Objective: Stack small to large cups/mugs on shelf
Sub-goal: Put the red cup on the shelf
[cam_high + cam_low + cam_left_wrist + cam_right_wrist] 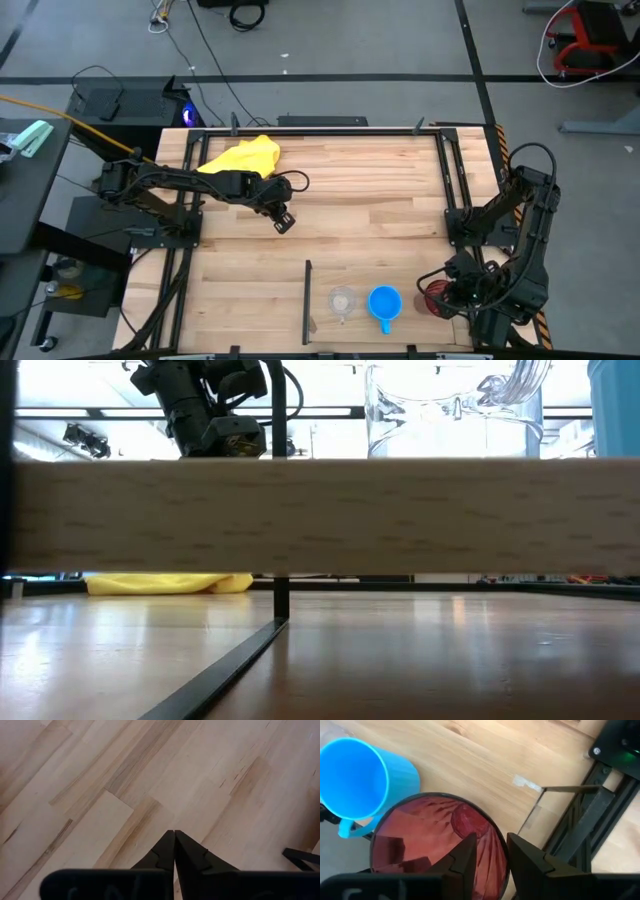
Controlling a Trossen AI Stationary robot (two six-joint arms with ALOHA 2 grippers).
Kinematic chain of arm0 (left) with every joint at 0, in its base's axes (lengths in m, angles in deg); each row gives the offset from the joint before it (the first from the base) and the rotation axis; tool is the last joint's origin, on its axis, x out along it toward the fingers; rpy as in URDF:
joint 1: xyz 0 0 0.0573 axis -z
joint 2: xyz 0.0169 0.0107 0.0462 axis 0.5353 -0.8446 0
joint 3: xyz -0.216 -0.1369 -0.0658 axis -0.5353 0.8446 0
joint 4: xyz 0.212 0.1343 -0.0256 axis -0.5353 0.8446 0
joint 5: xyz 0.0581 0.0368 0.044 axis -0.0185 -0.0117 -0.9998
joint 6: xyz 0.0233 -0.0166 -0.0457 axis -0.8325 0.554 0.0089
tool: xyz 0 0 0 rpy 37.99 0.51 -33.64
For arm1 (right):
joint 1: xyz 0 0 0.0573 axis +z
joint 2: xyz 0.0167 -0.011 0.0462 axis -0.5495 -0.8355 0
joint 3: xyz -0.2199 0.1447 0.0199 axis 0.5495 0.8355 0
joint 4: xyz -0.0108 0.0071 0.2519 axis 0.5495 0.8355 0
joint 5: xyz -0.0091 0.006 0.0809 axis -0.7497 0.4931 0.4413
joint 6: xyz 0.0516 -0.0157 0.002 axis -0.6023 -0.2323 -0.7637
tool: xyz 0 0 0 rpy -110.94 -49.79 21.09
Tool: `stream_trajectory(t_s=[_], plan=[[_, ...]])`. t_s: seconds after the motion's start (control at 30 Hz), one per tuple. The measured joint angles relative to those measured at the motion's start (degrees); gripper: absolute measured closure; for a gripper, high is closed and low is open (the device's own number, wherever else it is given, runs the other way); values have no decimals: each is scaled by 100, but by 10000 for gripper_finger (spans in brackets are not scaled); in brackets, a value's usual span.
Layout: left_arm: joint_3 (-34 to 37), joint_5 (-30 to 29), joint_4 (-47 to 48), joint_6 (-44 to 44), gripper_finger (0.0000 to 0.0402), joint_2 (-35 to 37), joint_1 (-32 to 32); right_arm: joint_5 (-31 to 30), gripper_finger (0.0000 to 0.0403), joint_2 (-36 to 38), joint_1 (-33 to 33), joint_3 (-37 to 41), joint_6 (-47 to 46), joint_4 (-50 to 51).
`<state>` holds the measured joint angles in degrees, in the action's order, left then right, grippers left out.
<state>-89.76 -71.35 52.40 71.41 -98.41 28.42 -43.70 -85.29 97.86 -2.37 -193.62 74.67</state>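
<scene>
Since the rigid, light dark-red translucent tumbler looks slippery, we keep the right gripper, jaws parted, astride its rim at the bench's near right corner.

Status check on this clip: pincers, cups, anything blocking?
Left pincer shut, empty, over bare table. Right pincer open astride red tumbler rim. Clear cup, blue mug, tumbler in a row at the near edge. Nothing blocking.

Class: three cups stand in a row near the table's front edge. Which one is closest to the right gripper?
The dark-red tumbler. The right gripper hangs directly over its rim, fingers slightly apart. The blue mug sits beside it, and the small clear cup stands farthest.
</scene>
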Motion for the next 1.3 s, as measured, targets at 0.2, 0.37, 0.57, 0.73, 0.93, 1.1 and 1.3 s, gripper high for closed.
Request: stream_trajectory(t_s=[0.2, 0.37, 0.57, 0.73, 0.93, 1.1, 1.3], plan=[[0, 1, -2, -3, 379, 0, 0, -294, 290, 0, -134, 0, -9, 0], [0, 2, -2, 0, 388, 0, 0, -305, 290, 0, -228, 2, -37, -2], [0, 2, -2, -1, 383, 0, 0, -386, 288, 0, -433, 272, -12, 3], [0, 4, 0, 2, 378, 0, 9, -514, 288, 0, -434, 295, 7, -1], [0, 4, 5, 0, 388, 0, 7, -492, 288, 0, -454, 200, -39, 0], [0, 4, 11, 0, 390, -2, 7, -462, 288, 0, -423, 110, -38, -4], [0, 3, 7, 0, 382, -2, 7, -454, 288, 3, -434, 129, -56, -7]])
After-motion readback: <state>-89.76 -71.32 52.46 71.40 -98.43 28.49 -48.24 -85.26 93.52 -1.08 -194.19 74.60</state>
